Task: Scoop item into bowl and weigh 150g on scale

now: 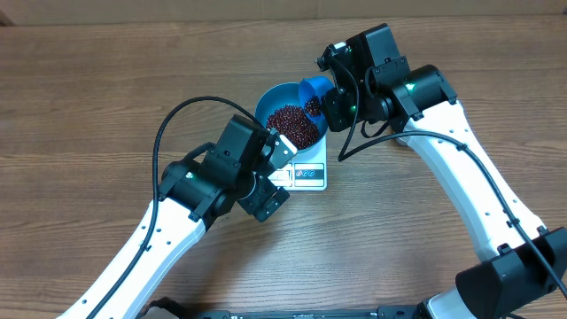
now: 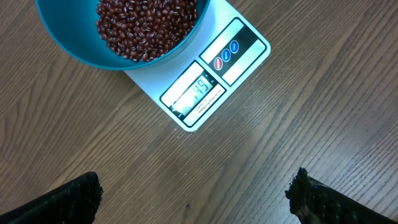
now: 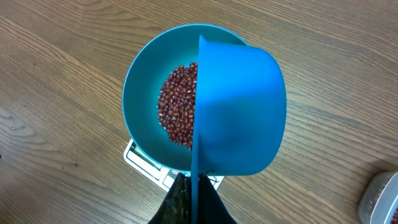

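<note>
— Where are the beans [image 1: 294, 127] to be found?
— Most are heaped in the teal bowl [image 1: 269, 100], which is set on the white scale [image 1: 310, 175]. The scale is placed about midway between the left and right edges of the table [image 1: 89, 89], somewhat nearer the far edge. A few more beans are seen inside the blue scoop [image 1: 310, 87].
— How is the scoop held?
— Its handle is clamped in the right pincer [image 3: 196, 208], whose jaws are closed tight on it. The scoop is tipped over the bowl's right rim, so that in the right wrist view about half of the bowl is covered by its underside.
— And the left pincer [image 2: 196, 199]?
— It is spread wide, and nothing is held in it. It is positioned over bare table beside the scale's display [image 2: 196, 93], on the side towards the near edge. Only its two dark fingertips [image 2: 68, 199] are seen in the left wrist view, well apart.
— Can the display be read?
— Lit digits are shown, but they cannot be made out with certainty. Coloured buttons [image 2: 227, 55] are seen beside the window.
</note>
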You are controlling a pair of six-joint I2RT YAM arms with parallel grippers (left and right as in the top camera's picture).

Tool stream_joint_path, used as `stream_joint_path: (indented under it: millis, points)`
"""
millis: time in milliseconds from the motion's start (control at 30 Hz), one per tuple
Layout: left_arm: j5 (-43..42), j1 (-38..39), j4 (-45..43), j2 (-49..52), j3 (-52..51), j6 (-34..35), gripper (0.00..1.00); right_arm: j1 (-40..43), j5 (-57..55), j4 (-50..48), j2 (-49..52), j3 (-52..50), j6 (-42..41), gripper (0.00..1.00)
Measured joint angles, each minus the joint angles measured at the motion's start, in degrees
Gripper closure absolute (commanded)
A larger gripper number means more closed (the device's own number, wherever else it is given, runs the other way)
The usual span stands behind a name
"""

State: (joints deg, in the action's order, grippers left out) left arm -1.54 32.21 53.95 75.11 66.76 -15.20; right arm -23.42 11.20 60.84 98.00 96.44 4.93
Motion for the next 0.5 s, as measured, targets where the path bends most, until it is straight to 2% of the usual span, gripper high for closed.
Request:
stream_joint_path:
  millis: [500]
  points:
    - [0.0, 0.0, 0.0, 0.0, 0.0, 0.0, 0.00, 0.0, 0.0, -0.3, 0.0, 0.0, 0.0, 0.96]
